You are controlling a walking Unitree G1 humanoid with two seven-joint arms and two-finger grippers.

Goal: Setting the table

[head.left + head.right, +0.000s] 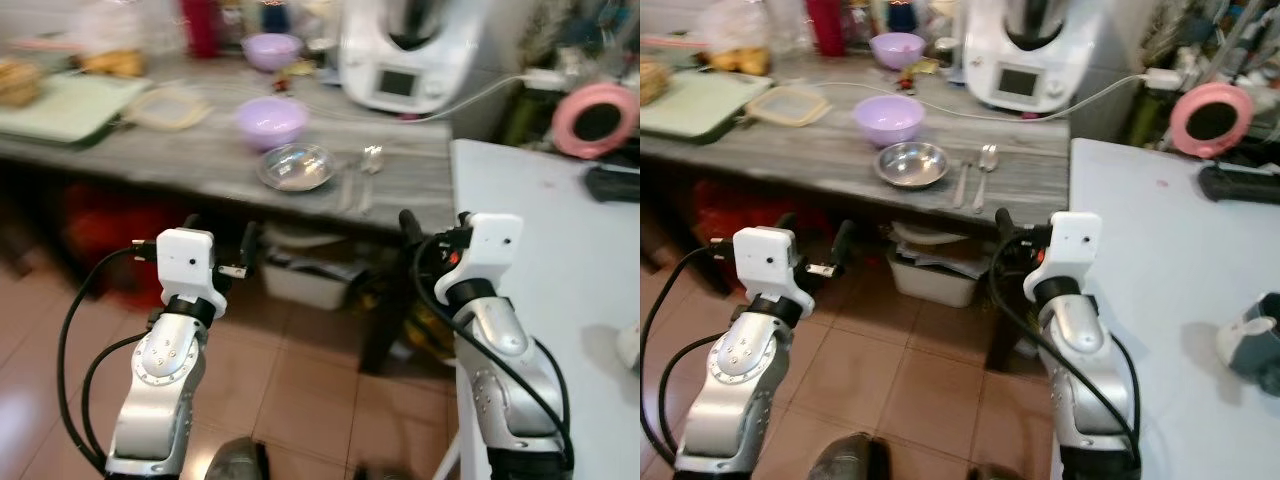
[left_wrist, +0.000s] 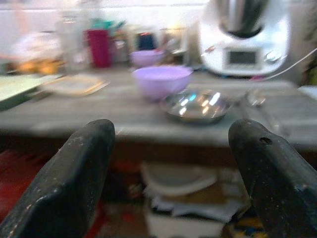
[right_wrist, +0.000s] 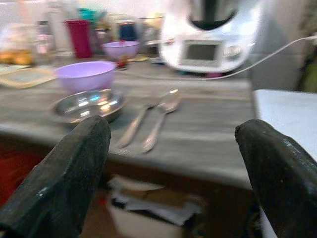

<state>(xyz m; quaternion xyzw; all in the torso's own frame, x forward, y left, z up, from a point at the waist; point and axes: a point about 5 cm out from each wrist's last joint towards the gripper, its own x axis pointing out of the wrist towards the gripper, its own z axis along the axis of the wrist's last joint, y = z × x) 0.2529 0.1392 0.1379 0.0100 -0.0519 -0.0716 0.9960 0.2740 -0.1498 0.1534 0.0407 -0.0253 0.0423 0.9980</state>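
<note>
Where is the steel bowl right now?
The steel bowl sits near the front edge of the grey counter, ahead of the robot, just in front of the lilac bowl, with the fork and spoon to its right.

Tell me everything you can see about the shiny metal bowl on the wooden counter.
The metal bowl is a shallow, round dish of what looks like polished steel, with a flared rim and bright reflections inside. It sits upright and looks empty, near the front edge of the grey wooden counter. Just behind it stands a lilac bowl, close to it, though contact cannot be judged. A fork and a spoon lie beside it on the robot's right, apart from it. No pincer touches it.
</note>
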